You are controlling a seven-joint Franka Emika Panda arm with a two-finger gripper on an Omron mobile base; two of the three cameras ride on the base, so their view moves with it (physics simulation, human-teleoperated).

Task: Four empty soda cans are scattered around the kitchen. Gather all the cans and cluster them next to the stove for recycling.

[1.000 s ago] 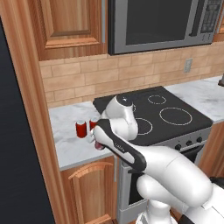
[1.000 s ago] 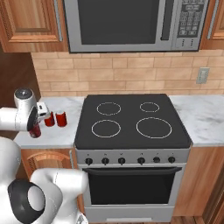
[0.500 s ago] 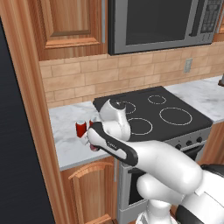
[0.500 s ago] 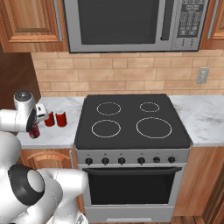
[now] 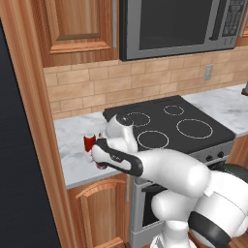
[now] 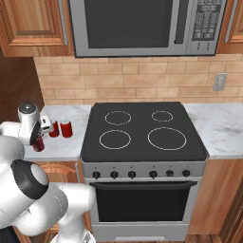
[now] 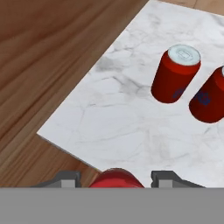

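Two-finger gripper [image 7: 116, 180] clamped on a small red cylindrical can [image 7: 116, 178] above the white marble counter [image 7: 122, 127]. Two matching red silver-topped cans [image 7: 175, 74] standing upright beyond, beside the black glass stove [image 6: 142, 130].

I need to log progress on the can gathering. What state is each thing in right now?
Held soda can: gripped between the jaws, above the counter's front edge.
Two soda cans: upright on the counter left of the stove, side by side.
Gripper: shut on a can.
Stove: burners bare, oven door shut.
Microwave: door shut.
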